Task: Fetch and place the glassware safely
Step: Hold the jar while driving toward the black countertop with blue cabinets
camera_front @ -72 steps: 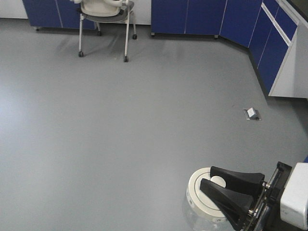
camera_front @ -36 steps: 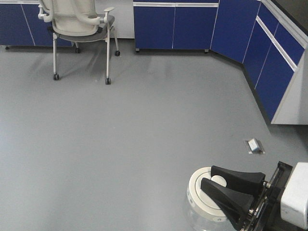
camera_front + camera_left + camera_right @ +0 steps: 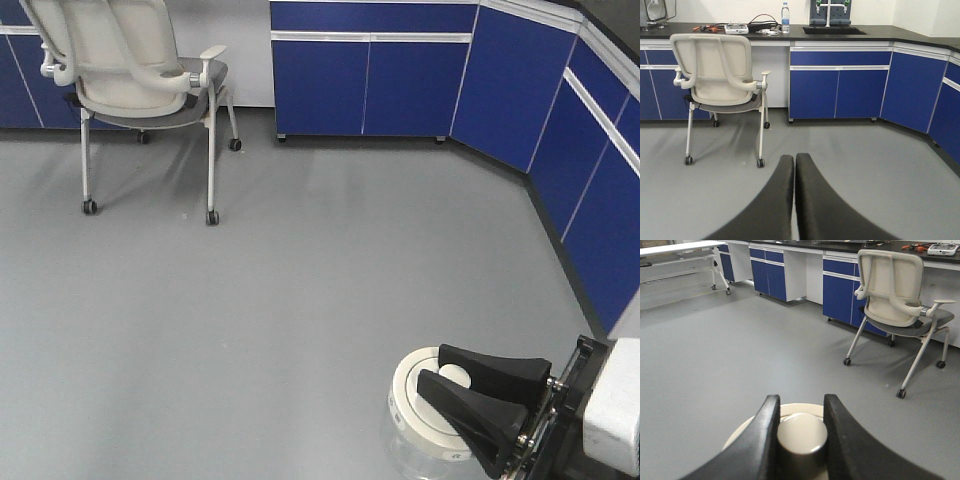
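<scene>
Right gripper [image 3: 435,368]: fingers clamped on the knob [image 3: 801,434] of the glass jar [image 3: 410,412], held over the floor [image 3: 250,330]. Left gripper [image 3: 794,161]: fingers pressed together, empty. Jar's rim marks illegible.

Bright, even overhead light; soft shadows lie under the chair [image 3: 110,50]. The left gripper [image 3: 794,159] is blurred; slight glare marks the jar lid [image 3: 801,432].
</scene>
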Motion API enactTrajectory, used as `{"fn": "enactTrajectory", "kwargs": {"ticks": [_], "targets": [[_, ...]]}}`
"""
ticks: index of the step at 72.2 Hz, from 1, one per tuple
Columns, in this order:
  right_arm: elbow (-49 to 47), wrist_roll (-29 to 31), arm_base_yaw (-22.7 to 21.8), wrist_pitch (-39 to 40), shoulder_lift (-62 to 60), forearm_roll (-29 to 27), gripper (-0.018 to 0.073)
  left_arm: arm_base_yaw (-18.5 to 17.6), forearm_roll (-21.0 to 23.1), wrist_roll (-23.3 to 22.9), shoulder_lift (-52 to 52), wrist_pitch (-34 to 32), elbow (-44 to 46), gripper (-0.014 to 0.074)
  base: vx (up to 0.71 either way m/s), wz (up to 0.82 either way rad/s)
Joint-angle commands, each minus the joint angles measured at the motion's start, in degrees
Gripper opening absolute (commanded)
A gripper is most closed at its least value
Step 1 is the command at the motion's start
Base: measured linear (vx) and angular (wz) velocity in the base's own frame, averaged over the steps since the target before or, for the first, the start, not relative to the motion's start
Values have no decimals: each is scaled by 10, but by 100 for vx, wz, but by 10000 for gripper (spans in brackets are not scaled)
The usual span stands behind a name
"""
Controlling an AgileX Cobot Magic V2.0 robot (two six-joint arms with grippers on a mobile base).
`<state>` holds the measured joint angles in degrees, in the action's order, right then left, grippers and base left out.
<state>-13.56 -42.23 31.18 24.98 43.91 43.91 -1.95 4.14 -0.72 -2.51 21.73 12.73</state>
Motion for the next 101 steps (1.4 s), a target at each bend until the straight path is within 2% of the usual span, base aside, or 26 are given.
{"fn": "enactTrajectory", "kwargs": {"ticks": [1, 61, 76, 101], "targets": [[-19, 3, -1, 45, -1, -12, -1, -1, 5, -4, -7, -40, 13, -7, 60, 1], [-19, 3, -1, 42, -1, -12, -1, -1, 5, -4, -7, -40, 13, -7, 52, 0], [-19, 3, -1, 42, -1, -12, -1, -1, 5, -4, -7, -40, 13, -7, 36, -60], [-19, 3, -1, 43, -1, -12, -1, -1, 5, -4, -7, -40, 13, -7, 26, -100]]}}
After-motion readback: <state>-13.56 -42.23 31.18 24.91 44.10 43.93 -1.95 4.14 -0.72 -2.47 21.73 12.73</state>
